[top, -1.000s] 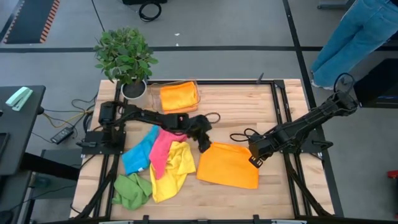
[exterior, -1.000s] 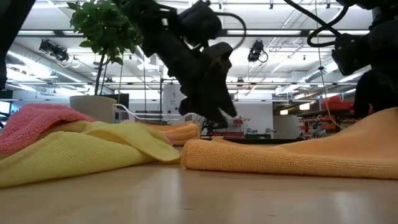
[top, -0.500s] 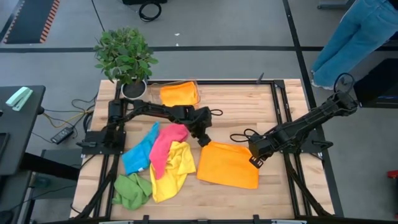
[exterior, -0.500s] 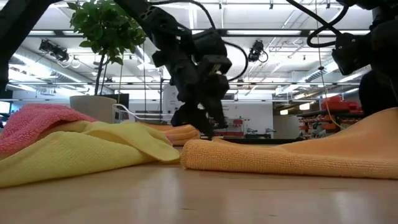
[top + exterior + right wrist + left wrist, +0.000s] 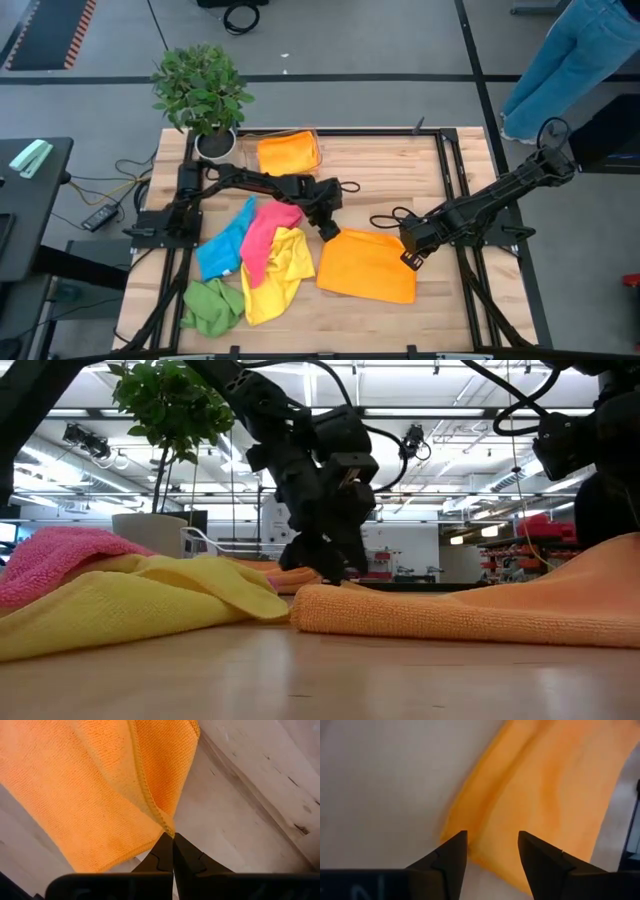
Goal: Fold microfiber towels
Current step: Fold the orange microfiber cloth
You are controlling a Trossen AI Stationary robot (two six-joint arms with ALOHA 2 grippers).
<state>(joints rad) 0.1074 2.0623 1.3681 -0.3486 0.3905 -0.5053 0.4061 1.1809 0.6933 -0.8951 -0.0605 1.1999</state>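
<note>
The left gripper (image 5: pixel 325 230) hung with its fingers (image 5: pixel 451 857) spread apart, poised over the back left corner of the flat orange towel (image 5: pixel 368 265) without pinching it. That towel lay spread on the wooden table (image 5: pixel 390 170) and serves as the landmark here. At its opposite side, the right gripper (image 5: pixel 408 250) had its fingers (image 5: pixel 165 856) pressed together on the towel's hemmed edge (a fold of cloth rose from the pinch). Just beside the orange towel, on the left arm's side, a loose heap held a pink towel (image 5: pixel 265 235), a yellow towel (image 5: pixel 280 270), a blue towel (image 5: pixel 220 250) and a green towel (image 5: pixel 212 305). Farther back from the orange towel sat a clear tray (image 5: pixel 316 152) holding a folded orange cloth (image 5: pixel 287 153), with a potted plant (image 5: pixel 203 95) beside it.
</note>
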